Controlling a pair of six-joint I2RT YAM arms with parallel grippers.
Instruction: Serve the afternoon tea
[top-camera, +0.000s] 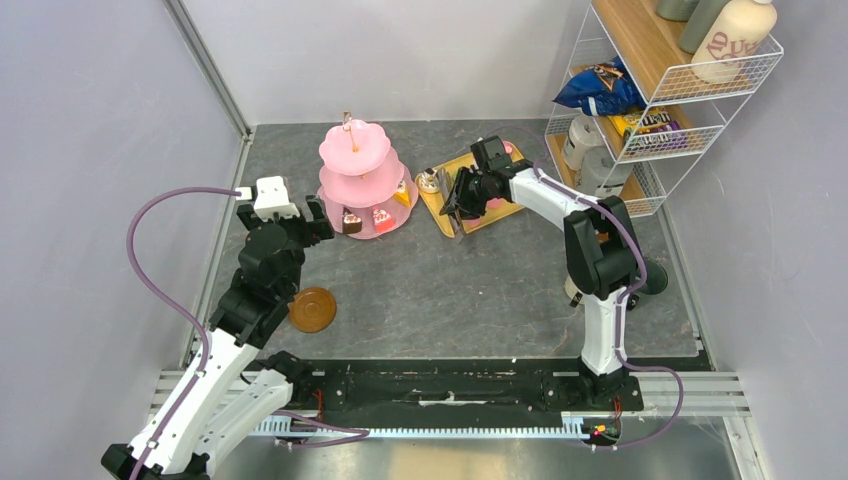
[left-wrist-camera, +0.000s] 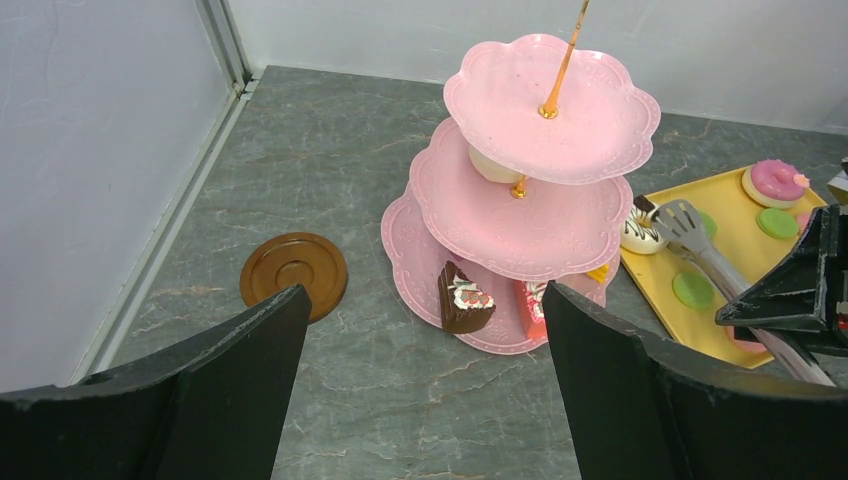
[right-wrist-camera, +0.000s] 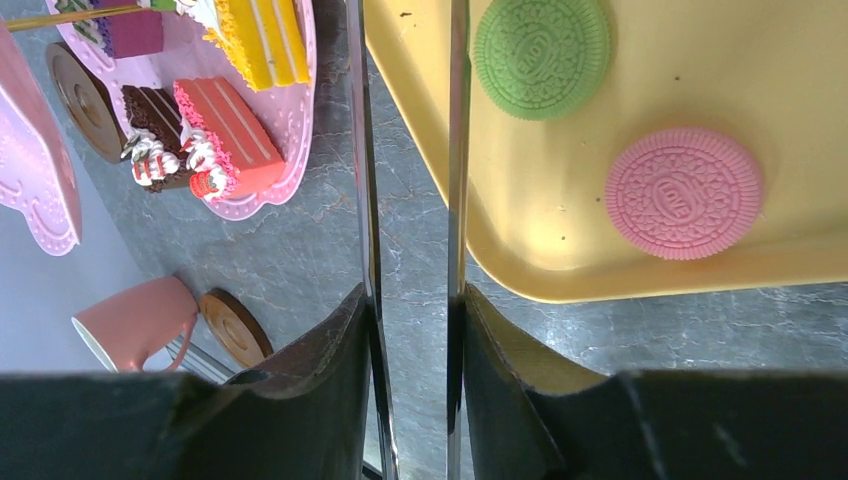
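The pink three-tier stand (top-camera: 355, 170) (left-wrist-camera: 520, 200) holds a chocolate cake wedge (left-wrist-camera: 465, 300), a red wedge (right-wrist-camera: 228, 135) and a yellow wedge (right-wrist-camera: 265, 40) on its bottom tier. My left gripper (top-camera: 305, 212) (left-wrist-camera: 425, 292) hangs open and empty just left of the stand. To the stand's right, my right gripper (top-camera: 463, 192) (right-wrist-camera: 412, 300) is shut on metal tongs (left-wrist-camera: 700, 245) (right-wrist-camera: 458, 150) over the yellow tray (top-camera: 487, 217) (right-wrist-camera: 560, 200). Lying on that tray are a green macaron (right-wrist-camera: 541, 43), a pink macaron (right-wrist-camera: 683, 193), a pink donut (left-wrist-camera: 772, 180) and a chocolate-topped donut (left-wrist-camera: 640, 230).
A brown saucer (top-camera: 312, 309) (left-wrist-camera: 294, 273) lies beside my left arm. The right wrist view shows a pink mug (right-wrist-camera: 130, 325) standing upright by a saucer (right-wrist-camera: 235, 328). A wire shelf (top-camera: 660, 110) at the back right holds a blue bag (top-camera: 600, 90) and a cream bottle (top-camera: 735, 40).
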